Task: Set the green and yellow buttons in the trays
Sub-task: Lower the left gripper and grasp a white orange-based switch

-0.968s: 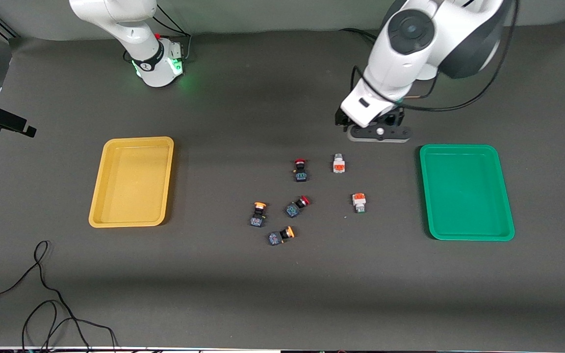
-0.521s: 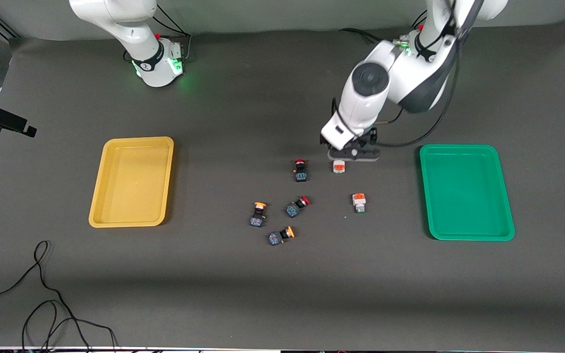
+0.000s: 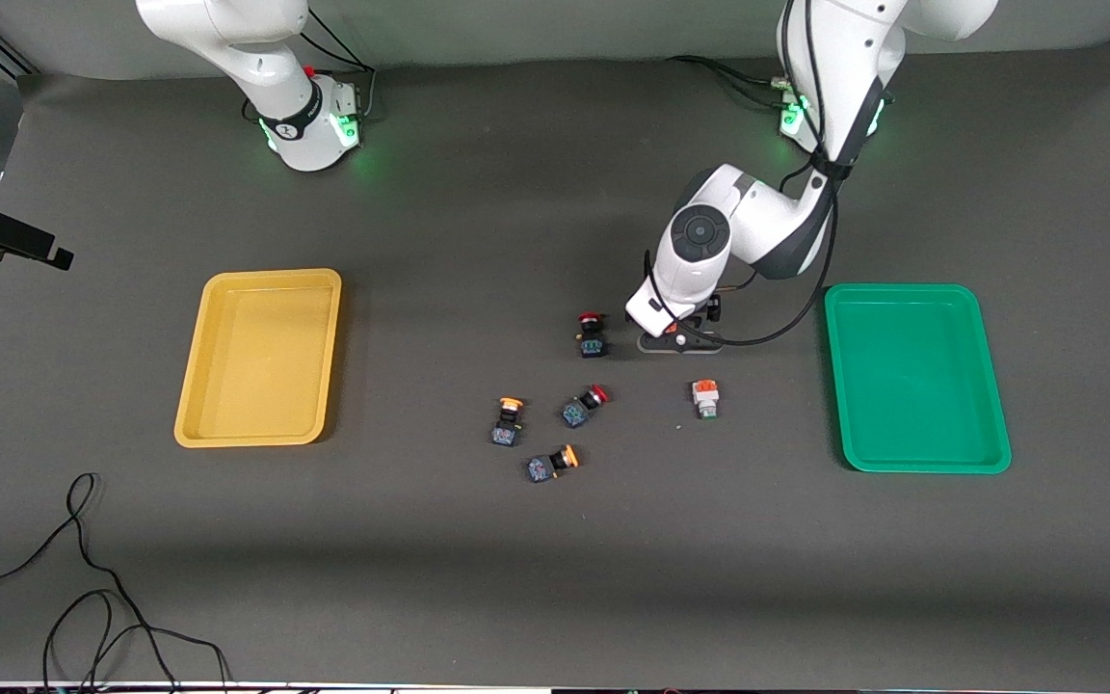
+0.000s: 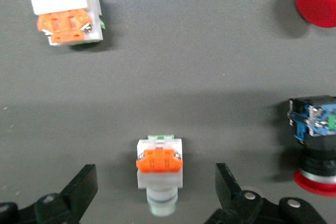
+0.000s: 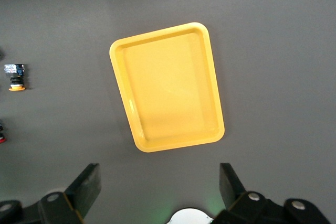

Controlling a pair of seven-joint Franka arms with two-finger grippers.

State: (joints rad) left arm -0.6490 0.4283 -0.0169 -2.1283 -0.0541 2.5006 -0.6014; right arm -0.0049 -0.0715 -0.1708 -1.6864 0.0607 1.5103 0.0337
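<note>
My left gripper [image 3: 678, 340] is low over one white-bodied green button [image 4: 159, 174], open, with a finger [image 4: 84, 187] on either side and not touching it. In the front view that button is mostly hidden under the hand. The second green button [image 3: 705, 397] lies nearer the front camera and also shows in the left wrist view [image 4: 67, 17]. Two black-bodied yellow buttons [image 3: 508, 421] [image 3: 549, 464] lie nearer still. The yellow tray [image 3: 259, 357] and the green tray [image 3: 916, 376] hold nothing. My right gripper [image 5: 157, 182] waits open, high over the yellow tray's [image 5: 168, 93] end.
Two red-capped black switches [image 3: 592, 334] [image 3: 584, 406] lie close beside the buttons, one right next to my left gripper [image 4: 315, 145]. A black cable [image 3: 83, 578] loops on the table's front corner at the right arm's end.
My left arm has come down and toward the front camera, from above the table to straddling the white-bodied green button. The right arm and all buttons have stayed still.
</note>
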